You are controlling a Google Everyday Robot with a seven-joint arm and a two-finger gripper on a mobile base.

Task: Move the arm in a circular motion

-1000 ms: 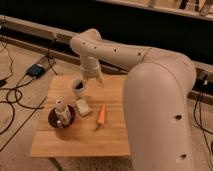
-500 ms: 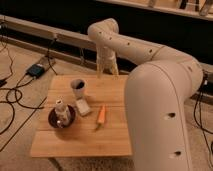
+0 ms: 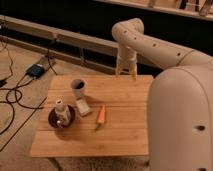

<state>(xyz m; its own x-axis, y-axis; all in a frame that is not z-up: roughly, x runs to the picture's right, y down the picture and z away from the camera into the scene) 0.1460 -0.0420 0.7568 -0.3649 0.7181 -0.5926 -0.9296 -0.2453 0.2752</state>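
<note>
My cream-white arm [image 3: 165,52] fills the right side of the camera view, with thick tubular segments and small dark holes. It bends at a rounded joint at the top and points down. Its small pronged gripper [image 3: 126,75] hangs over the far edge of the wooden table [image 3: 125,130], right of the middle. The gripper holds nothing that I can see.
On the table's left half stand a white cup [image 3: 78,88], a small white block [image 3: 83,107], a carrot [image 3: 101,116] and a dark plate with a white bottle [image 3: 61,114]. Cables [image 3: 15,95] and a blue box [image 3: 38,70] lie on the floor at left.
The arm's elbow and gripper have swung to the right and away, from above the cup to the table's far edge right of the middle. The things on the table have not moved.
</note>
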